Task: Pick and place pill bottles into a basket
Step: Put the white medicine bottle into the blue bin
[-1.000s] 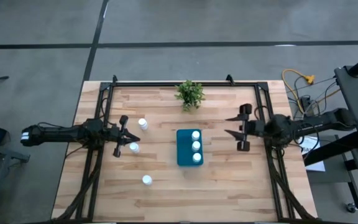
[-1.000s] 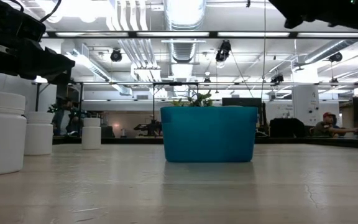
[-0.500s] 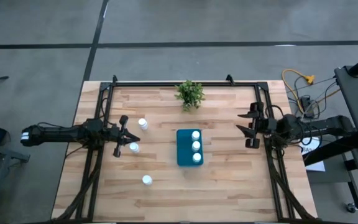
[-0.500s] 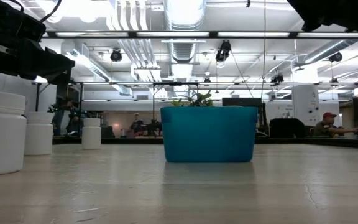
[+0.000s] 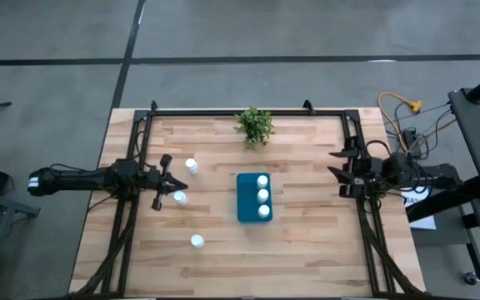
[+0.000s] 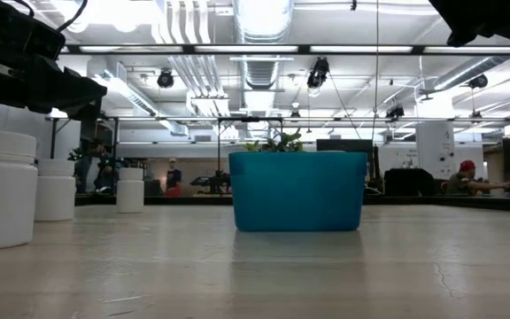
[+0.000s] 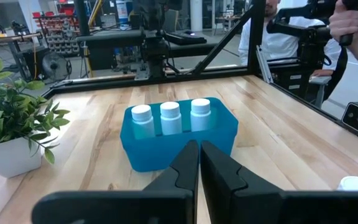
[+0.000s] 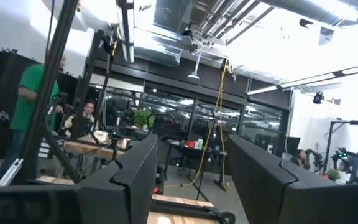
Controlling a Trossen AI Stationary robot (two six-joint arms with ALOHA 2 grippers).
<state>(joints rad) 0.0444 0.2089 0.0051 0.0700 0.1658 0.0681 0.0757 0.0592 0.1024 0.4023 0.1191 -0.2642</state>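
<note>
The teal basket (image 5: 244,200) stands at the table's middle and holds three white pill bottles (image 5: 263,195) upright in a row. Three more bottles stand on the table to its left: one at the back (image 5: 192,166), one in the middle (image 5: 179,198), one near the front (image 5: 197,242). My left gripper (image 5: 170,178) is shut and empty, just left of the middle bottle, pointing at the basket (image 7: 179,140). My right gripper (image 5: 340,171) is open and empty at the table's right side, well clear of the basket; its view (image 8: 194,180) looks up into the room.
A small green potted plant (image 5: 254,127) stands at the far edge behind the basket. Black frame rails (image 5: 132,167) run along the table's left, right and far sides. People show in the room beyond the table. Bare wood lies between the basket and my right gripper.
My right gripper has drawn back from the basket toward the table's right edge, staying empty. My left gripper and all the bottles have kept still.
</note>
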